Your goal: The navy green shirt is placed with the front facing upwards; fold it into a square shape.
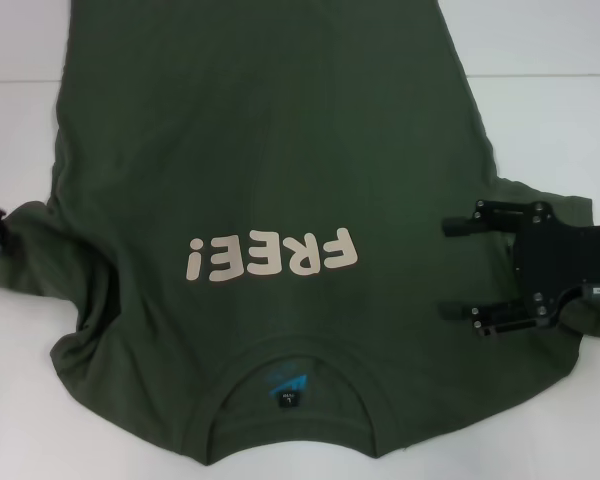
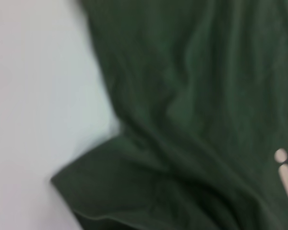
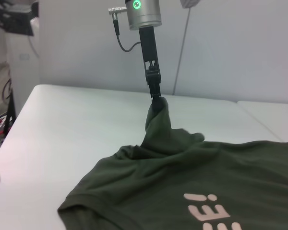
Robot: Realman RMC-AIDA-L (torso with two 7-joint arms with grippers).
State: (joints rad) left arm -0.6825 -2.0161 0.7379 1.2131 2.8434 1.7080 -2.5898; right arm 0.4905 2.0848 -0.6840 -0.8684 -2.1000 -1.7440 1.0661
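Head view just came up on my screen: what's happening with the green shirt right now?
The navy green shirt lies front up on the white table, collar nearest the robot and "FREE!" lettering showing. The left gripper has pinched the shirt's left sleeve and lifted it off the table into a peak. The right gripper sits low over the other sleeve, jaws spread apart. No fold has been laid yet; the body is still spread out flat.

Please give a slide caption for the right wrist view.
Left gripper lifts a sleeve of the navy green shirt off the white table.
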